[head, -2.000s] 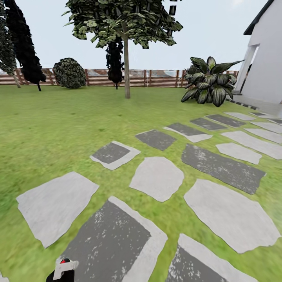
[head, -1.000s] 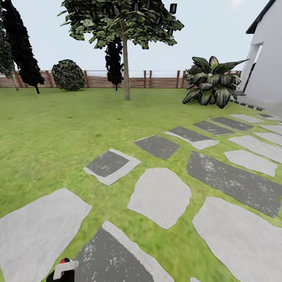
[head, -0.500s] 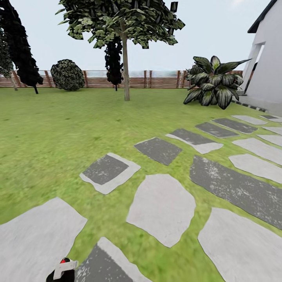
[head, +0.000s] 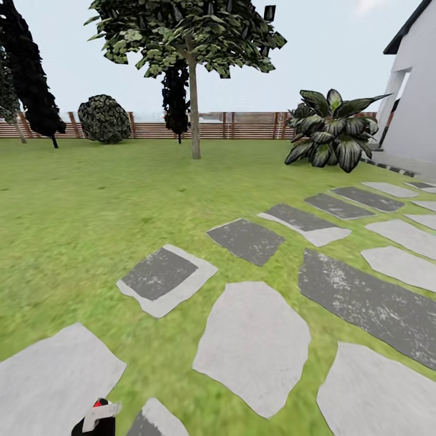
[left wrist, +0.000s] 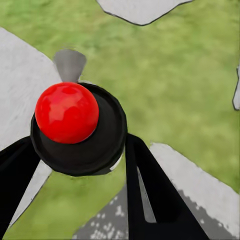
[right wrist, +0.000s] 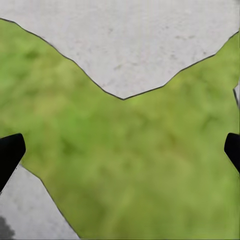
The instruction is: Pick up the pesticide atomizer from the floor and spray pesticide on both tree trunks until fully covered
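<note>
left fingers [left wrist: 150, 200] clamp the atomizer [left wrist: 77, 127] (red-capped) — right fingers [right wrist: 10, 155] spread wide, seemingly empty, over lawn [right wrist: 130, 165].

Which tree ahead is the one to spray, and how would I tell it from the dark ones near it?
Follow the brown slat fence across the far edge of the lawn. Just in front of it, left of the big striped-leaf plant, stands a tree on a slim, pale, bare trunk. Its wide blocky green crown sets it apart from the narrow near-black conifers and the round shrub.
</note>
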Robot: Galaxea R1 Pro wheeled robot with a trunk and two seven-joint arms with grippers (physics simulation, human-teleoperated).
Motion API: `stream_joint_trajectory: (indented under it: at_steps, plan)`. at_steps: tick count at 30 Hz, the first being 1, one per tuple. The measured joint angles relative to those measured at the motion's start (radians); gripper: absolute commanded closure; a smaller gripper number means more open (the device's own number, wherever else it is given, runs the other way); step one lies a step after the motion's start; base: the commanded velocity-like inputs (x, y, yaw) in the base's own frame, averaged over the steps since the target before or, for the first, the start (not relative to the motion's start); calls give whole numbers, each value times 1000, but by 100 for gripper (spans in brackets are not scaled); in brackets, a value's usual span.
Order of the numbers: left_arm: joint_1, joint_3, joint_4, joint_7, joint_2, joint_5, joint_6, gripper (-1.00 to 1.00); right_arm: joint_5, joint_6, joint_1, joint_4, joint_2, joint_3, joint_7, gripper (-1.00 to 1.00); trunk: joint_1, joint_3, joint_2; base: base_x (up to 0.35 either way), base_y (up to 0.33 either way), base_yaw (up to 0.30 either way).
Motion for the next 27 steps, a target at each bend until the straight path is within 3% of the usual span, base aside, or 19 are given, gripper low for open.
stream_joint_trajectory:
  at_steps: [27]
  plan:
    - [0, 0, 0, 0, 0, 0, -1, 100, 0, 0, 0, 0, 0, 0, 0, -100, 0, 0, 0, 339, 0, 0]
